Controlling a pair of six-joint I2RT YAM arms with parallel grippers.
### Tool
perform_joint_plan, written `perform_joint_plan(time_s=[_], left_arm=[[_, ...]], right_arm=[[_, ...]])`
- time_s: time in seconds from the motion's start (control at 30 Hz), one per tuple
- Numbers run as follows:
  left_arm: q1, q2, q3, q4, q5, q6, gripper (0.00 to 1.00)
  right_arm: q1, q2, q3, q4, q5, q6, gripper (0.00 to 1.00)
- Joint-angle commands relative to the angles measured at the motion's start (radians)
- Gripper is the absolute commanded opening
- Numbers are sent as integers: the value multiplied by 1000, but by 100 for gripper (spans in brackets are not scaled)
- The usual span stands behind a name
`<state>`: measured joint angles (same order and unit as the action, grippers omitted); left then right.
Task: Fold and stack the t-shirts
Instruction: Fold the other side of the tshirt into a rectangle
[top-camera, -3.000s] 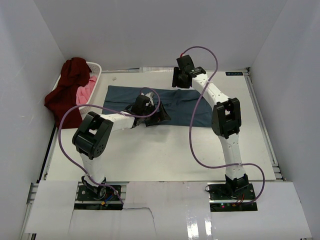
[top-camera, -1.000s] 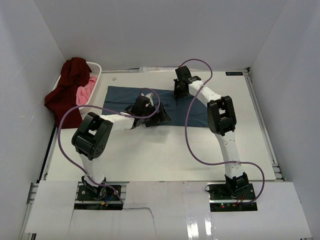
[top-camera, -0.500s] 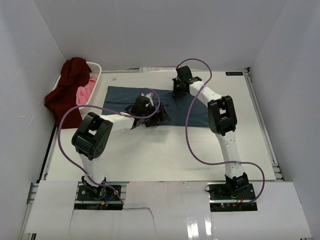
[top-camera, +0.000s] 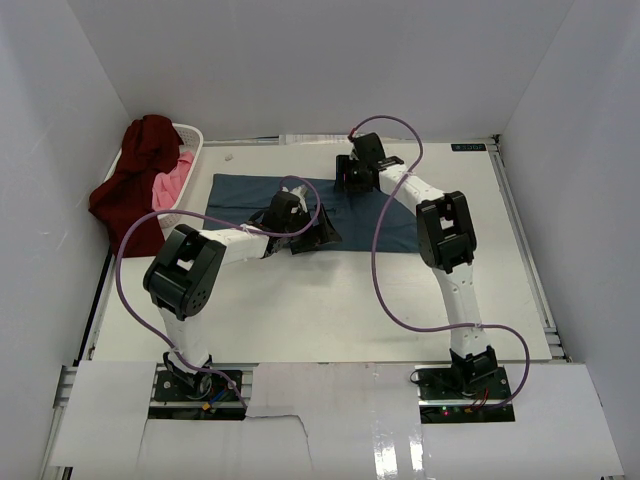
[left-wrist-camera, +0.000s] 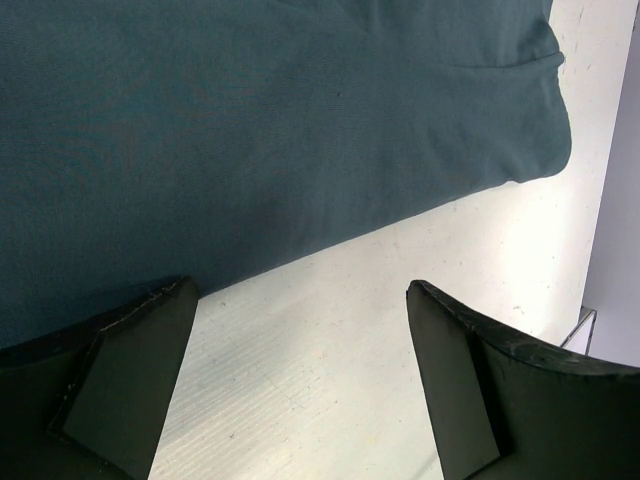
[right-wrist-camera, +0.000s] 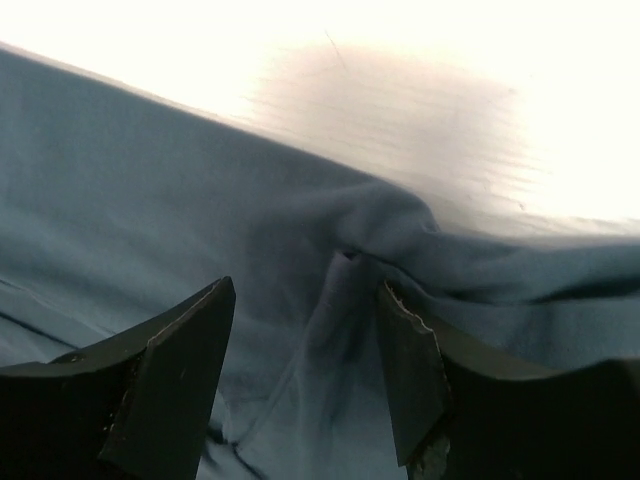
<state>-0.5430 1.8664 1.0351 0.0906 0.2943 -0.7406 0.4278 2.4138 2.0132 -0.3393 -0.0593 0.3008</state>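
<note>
The dusty teal-blue t-shirt (top-camera: 380, 215) lies folded into a long strip across the far middle of the table. My left gripper (top-camera: 322, 236) is open and low at the strip's near edge; in the left wrist view (left-wrist-camera: 300, 370) bare table lies between its fingers and the t-shirt (left-wrist-camera: 250, 130) fills the top. My right gripper (top-camera: 348, 180) is open at the strip's far edge; in the right wrist view (right-wrist-camera: 300, 350) its fingers straddle a raised ridge of teal cloth (right-wrist-camera: 345, 300). The maroon t-shirt (top-camera: 135, 180) and the pink t-shirt (top-camera: 176, 182) are at the basket.
A white plastic laundry basket (top-camera: 192, 140) stands at the far left corner, the maroon t-shirt draped over its side. White walls enclose the table on three sides. Purple cables loop from both arms above the table.
My right gripper has moved left and down from the table's far edge onto the far edge of the teal t-shirt. The left arm has not moved.
</note>
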Motion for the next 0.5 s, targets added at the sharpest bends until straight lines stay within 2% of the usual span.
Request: perform_joint_plan(time_s=[0.0,0.17,0.27,0.37,0.47], left_arm=[[-14,11,-20,-72,9,7,98],[-35,13,-3,-72,16,4,98],[-48,7,11,-75,14,3,98],[-55,-25,32,-84,11,6,98],[-55,-79,88,-159,-26,43,98]], right_arm=[[-3,-117,-59,85,32,-40,65],[-6,-286,-279,279,52,-74,69],[-9,-363,-339,369,38,-91,69],[-11,-448,-428,420,29,-103,69],[-12,-545,-536,470,56,-92,68]])
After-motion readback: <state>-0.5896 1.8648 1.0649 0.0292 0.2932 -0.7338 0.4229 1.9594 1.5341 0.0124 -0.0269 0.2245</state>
